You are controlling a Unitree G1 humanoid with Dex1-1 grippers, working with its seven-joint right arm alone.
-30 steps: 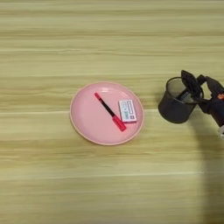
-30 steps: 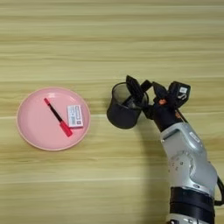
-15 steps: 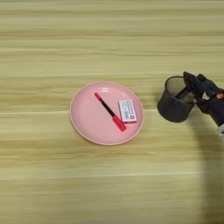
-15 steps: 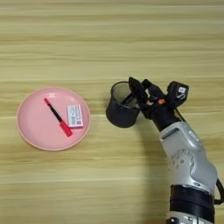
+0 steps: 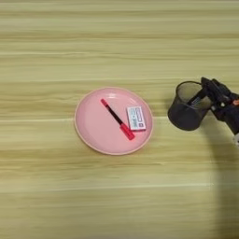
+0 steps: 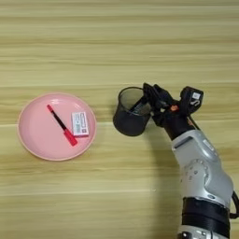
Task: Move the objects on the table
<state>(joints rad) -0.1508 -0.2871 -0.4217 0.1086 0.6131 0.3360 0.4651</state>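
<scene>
The black wire-mesh pen cup (image 6: pixel 128 120) stands upright on the table (image 5: pixel 116 42), right of a pink plate (image 5: pixel 88 136). My right gripper (image 6: pixel 150 100) reaches in from the right and is shut on a black pen standing in the cup, at the right rim. Both black fingers are closed together on the pen's upper end. On the plate lie the slim black marker (image 5: pixel 113 116) with a red cap, set diagonally, and just right of it the white eraser (image 5: pixel 136 118) with its red-printed label.
My silver forearm (image 6: pixel 200 168) runs from the bottom edge up to the cup in the right eye view. Bare wood lies all around the plate and behind the cup.
The fingers were spread above the cup's right rim a second ago. They have since come down and closed on the black pen in the cup. The cup has barely shifted, and the plate, marker and eraser have not moved.
</scene>
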